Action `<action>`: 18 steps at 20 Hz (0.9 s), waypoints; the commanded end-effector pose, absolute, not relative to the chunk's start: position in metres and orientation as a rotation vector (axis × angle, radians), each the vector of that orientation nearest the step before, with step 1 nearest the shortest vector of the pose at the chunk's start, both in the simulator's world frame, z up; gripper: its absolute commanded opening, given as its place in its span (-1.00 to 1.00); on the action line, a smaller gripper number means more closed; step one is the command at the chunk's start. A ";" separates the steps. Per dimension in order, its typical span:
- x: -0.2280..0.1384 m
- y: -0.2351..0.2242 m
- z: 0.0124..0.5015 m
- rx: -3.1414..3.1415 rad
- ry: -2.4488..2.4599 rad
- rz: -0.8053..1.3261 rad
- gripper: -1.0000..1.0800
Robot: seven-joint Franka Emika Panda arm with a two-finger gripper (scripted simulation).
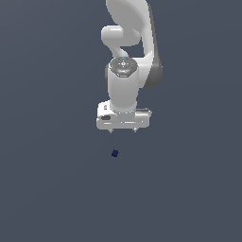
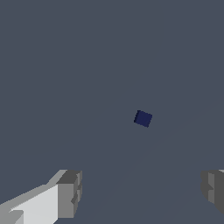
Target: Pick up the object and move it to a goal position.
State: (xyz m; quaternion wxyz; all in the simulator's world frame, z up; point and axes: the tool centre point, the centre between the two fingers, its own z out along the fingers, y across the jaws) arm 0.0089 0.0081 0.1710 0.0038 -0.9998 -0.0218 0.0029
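Note:
The object is a tiny dark navy-blue cube (image 1: 114, 153) lying on the grey-blue ground, also seen in the wrist view (image 2: 143, 118). My white gripper (image 1: 123, 130) hangs above and a little to the exterior view's right of the cube, apart from it. Its two grey fingertips (image 2: 70, 192) stand wide apart in the wrist view, and the gripper (image 2: 142, 190) is open with nothing between them. The cube lies beyond the fingertips, not between them.
The white arm (image 1: 127, 56) rises behind the gripper toward the top of the exterior view. Plain grey-blue ground (image 1: 47, 189) fills everything else, with no other objects visible.

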 end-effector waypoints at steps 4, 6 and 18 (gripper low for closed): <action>0.011 0.007 0.175 -3.134 -0.068 -0.003 0.92; 0.015 0.006 0.181 -3.135 -0.067 -0.024 0.92; 0.022 0.003 0.189 -3.137 -0.098 -0.055 0.92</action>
